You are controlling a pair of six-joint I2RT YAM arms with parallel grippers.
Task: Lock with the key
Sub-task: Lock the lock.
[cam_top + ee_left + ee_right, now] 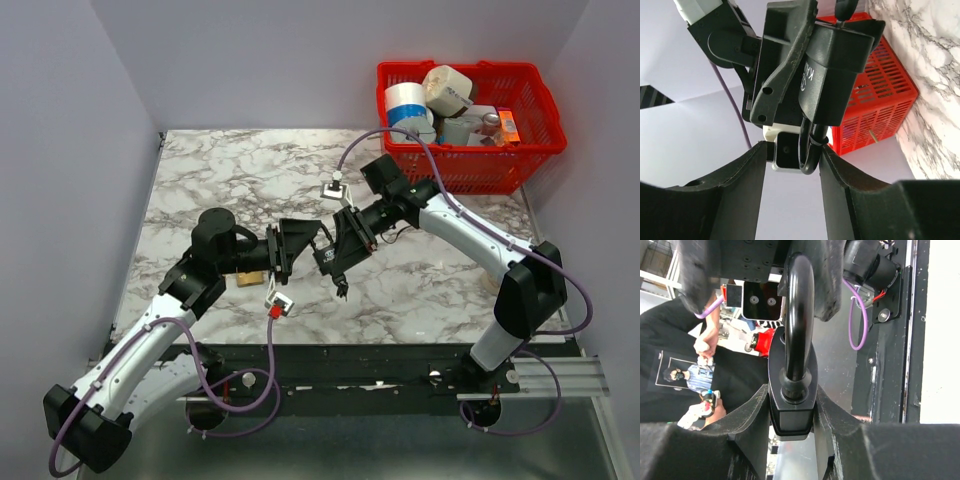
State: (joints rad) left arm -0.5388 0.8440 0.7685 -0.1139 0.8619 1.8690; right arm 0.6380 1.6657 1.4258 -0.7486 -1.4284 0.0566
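A black padlock (792, 412) is held up over the table with my right gripper (791, 395) shut on its body; its black shackle (798, 315) points away toward the left arm. My left gripper (792, 150) stands open around that shackle (812, 152): the right finger touches it and a gap shows on the left side. In the top view both grippers meet mid-table, left (292, 250) and right (345, 245). A small dark piece hanging under them (343, 288) may be the key; I cannot make it out.
A red basket (520, 150) with rolls and containers stands at the back right corner. A tan, brass-coloured object (250, 281) lies on the marble table (240, 170) beside the left arm. Grey walls close the left and back sides.
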